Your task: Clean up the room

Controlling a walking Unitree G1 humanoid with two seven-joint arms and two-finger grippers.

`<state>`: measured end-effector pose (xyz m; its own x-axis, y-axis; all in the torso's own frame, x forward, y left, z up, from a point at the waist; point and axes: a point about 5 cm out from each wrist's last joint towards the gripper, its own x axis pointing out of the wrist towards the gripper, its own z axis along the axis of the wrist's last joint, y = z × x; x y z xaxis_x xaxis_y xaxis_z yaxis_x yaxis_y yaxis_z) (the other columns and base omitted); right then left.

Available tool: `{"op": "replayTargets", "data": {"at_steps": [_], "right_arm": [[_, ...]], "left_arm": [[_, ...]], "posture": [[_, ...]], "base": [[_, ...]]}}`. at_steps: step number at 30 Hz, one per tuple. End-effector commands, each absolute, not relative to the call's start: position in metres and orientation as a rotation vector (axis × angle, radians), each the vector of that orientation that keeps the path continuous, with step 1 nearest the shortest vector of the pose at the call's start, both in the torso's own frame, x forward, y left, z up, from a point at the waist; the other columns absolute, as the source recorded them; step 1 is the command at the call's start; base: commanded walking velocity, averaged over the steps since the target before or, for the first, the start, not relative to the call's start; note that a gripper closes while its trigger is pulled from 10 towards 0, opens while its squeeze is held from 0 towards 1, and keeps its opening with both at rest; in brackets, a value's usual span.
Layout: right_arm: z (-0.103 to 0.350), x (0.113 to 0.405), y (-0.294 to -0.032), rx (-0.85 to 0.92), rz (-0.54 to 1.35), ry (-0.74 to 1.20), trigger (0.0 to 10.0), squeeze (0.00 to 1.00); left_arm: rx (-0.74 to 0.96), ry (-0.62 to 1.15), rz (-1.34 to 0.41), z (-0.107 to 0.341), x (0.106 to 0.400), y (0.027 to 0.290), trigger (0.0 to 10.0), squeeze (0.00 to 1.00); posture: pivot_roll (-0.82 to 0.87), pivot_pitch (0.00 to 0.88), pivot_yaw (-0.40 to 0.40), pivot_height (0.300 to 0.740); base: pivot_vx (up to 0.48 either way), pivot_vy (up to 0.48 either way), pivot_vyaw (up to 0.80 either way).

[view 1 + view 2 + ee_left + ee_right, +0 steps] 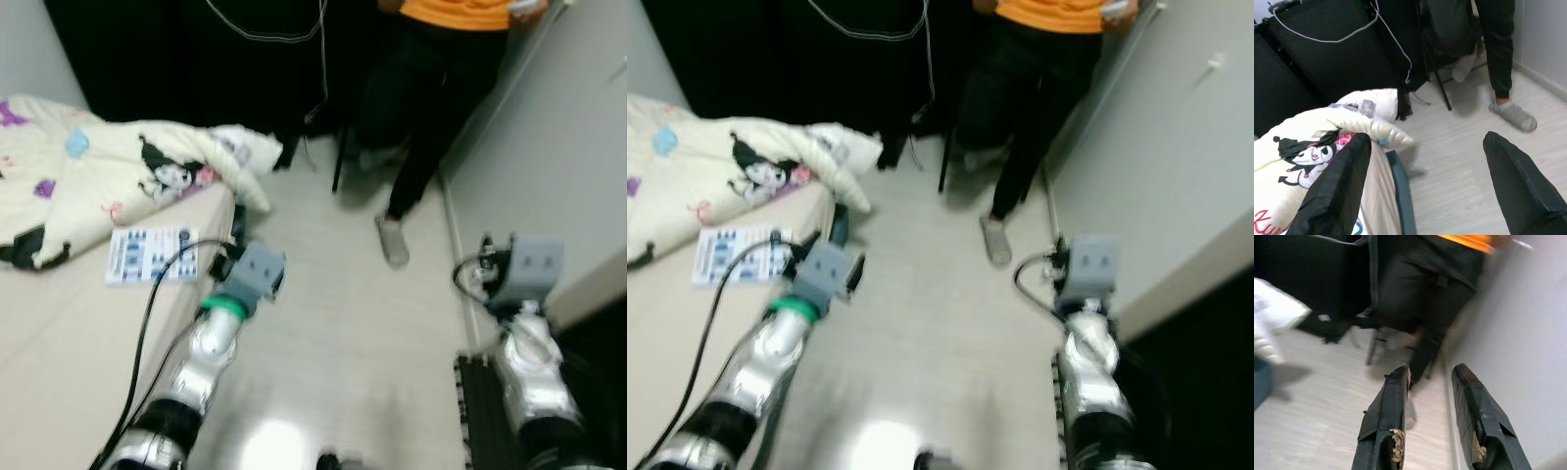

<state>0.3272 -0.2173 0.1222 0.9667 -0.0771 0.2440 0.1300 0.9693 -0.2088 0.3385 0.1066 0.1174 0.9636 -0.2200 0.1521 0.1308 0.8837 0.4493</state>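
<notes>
A: Bedding first. Item one: cream quilt printed with cartoon figures [118,176], heaped on the beige mattress [59,323], its long axis running from the robot's far left toward the bed's end, one corner spilling over the edge above the pale wood-look floor [343,323]. Item two: white book with blue printed letters [152,255], flat on the mattress, just beside the quilt.

B: Which arm do you log as nearer?

A: Left gripper [1425,186]. I see it at the bed's edge, fingers spread wide, nothing between them; the quilt lies ahead and to its left, the printed book just beside its wrist.

B: And the other?

A: Right gripper [1432,401], over by the light grey wall [558,147], well apart from the bed. Fingers parted by a moderate gap, nothing held.

B: Anything else in the way?

A: Person in orange top and black trousers [441,88], standing ahead by the wall. I judge the quilt a left-arm job.
</notes>
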Motion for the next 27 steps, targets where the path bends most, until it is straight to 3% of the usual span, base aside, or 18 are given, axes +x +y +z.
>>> {"op": "replayTargets", "data": {"at_steps": [1,8,15,21,27], "right_arm": [[0.119,0.324,-0.205,-0.249,-0.049,-0.247,10.0,0.00],[0.113,0.321,-0.169,-0.197,0.052,-0.257,10.0,0.00],[0.113,0.322,-0.173,-0.184,0.031,-0.247,10.0,0.00],[0.114,0.321,-0.180,-0.069,0.001,-0.237,10.0,0.00],[0.108,0.321,-0.181,-0.189,-0.014,-0.202,10.0,0.00]], "left_arm": [[0.453,-0.157,-0.189,0.107,0.334,0.110,10.0,0.00],[0.408,-0.146,-0.228,0.106,0.334,0.099,10.0,0.00],[0.367,-0.126,-0.237,0.106,0.334,0.095,10.0,0.00],[0.301,-0.082,-0.230,0.104,0.335,0.096,10.0,0.00],[0.276,-0.077,-0.230,0.107,0.337,0.096,10.0,0.00]], "posture": [[0.01,0.088,-0.035,0.720],[0.00,0.086,-0.036,0.720],[-0.01,0.087,-0.034,0.720],[-0.01,0.088,-0.032,0.720],[-0.01,0.088,-0.032,0.720]], "base": [[0.000,0.000,0.78],[0.000,0.000,0.78],[0.000,0.000,0.11],[0.000,0.000,0.00],[0.000,0.000,0.53]]}}
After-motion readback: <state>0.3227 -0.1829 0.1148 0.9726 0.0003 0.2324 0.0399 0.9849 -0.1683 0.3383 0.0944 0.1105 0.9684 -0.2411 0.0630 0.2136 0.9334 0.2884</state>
